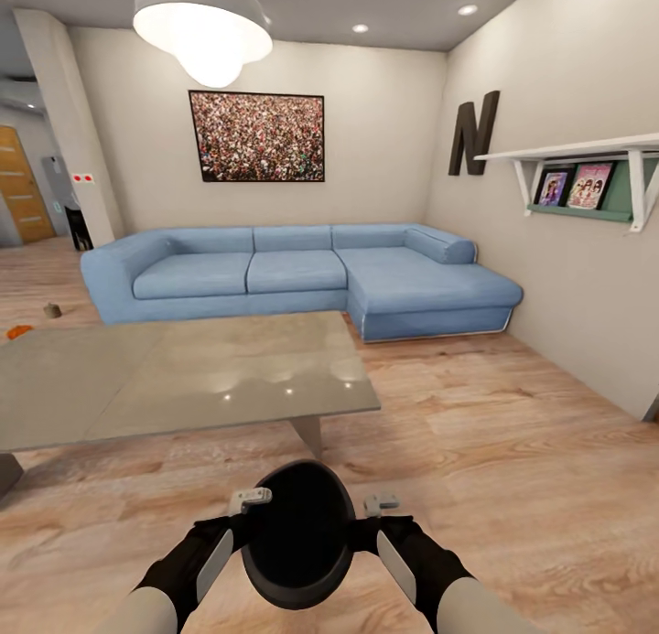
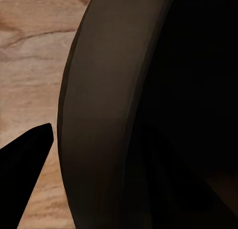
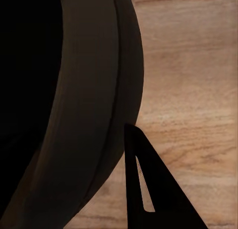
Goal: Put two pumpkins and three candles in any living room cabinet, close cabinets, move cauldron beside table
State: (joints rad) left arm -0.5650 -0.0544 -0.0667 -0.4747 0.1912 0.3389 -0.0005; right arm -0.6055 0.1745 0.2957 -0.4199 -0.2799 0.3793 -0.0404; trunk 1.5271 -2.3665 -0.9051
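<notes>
The cauldron (image 1: 297, 533) sits clamped between both grippers' fingers (image 1: 249, 499) (rim pinched each side); next, lower it beside the table (image 1: 183, 373).

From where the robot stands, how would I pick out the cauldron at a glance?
Start at the long grey table in front of the blue sofa, then drop to the wood floor on its near side. Between the left hand and right hand sits the cauldron, a round black open-mouthed pot, the darkest thing nearby.
</notes>
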